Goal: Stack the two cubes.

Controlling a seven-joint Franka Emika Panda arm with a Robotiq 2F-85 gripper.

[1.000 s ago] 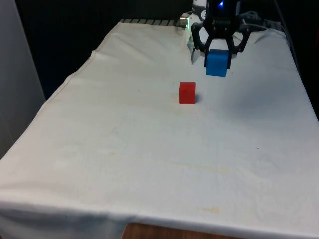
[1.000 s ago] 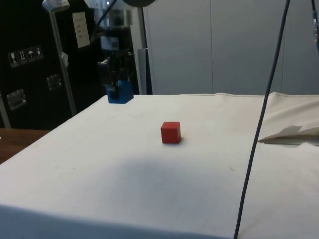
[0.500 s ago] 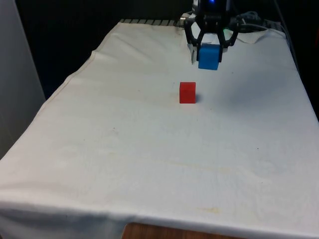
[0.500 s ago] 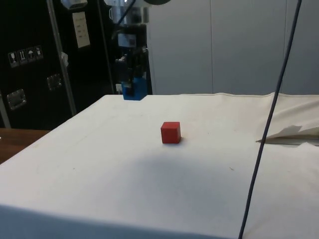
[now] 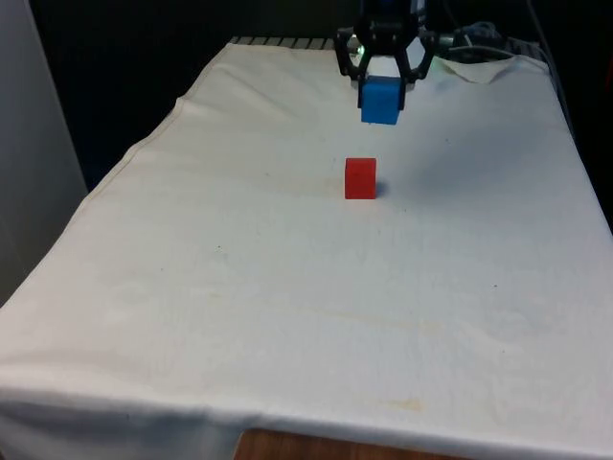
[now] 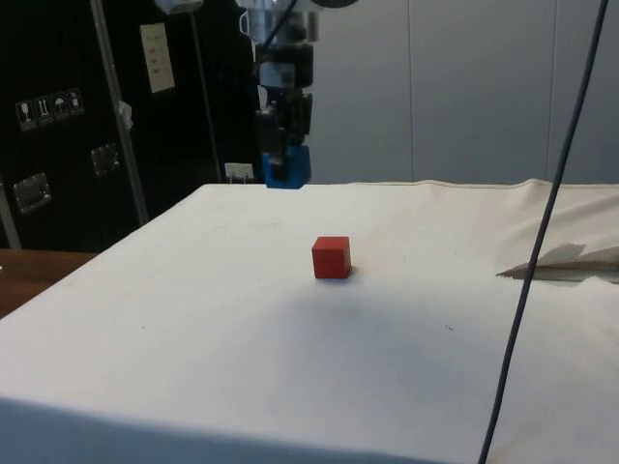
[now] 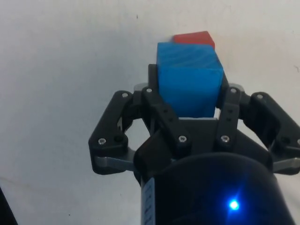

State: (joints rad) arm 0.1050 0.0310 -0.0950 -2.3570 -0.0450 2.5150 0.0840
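A red cube [image 5: 360, 178] sits on the white-clothed table [image 5: 239, 316], farther from the front camera than the end effector [image 5: 382, 96] and well below it. The end effector, clamped on a blue cube [image 5: 380, 101], hangs in the air. Best to centre the blue cube squarely above the red one, lower gently, then release. No readable writing on either cube.

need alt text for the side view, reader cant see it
A black gripper holds a blue cube in the air above the middle part of a table under a white cloth. A red cube sits alone on the cloth, lower and a little to the right.
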